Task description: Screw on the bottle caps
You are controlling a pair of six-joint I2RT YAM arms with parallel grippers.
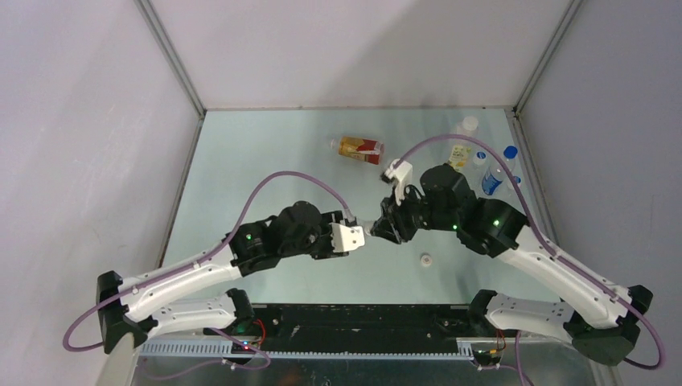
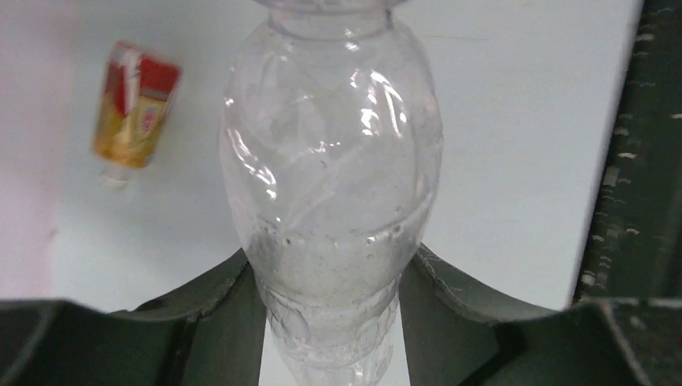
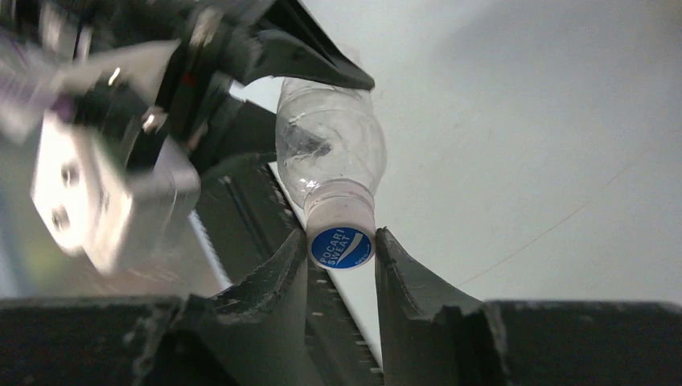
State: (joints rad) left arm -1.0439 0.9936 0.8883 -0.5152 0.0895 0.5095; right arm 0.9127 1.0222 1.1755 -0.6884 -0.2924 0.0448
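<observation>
My left gripper is shut on the lower body of a clear unlabelled bottle, which is held tilted above the table, neck end up. The bottle's neck points at my right gripper. That gripper is shut on the cap sitting on the neck; the cap has white sides and a blue printed top. The bottle and the left gripper's fingers also show in the right wrist view. The clear bottle with a red and yellow label lies on its side further back, uncapped.
A loose white cap lies on the table in front of the right arm. At the back right stand a yellow-labelled bottle, a blue-labelled bottle, a white-topped bottle and a blue cap. Grey walls enclose the table.
</observation>
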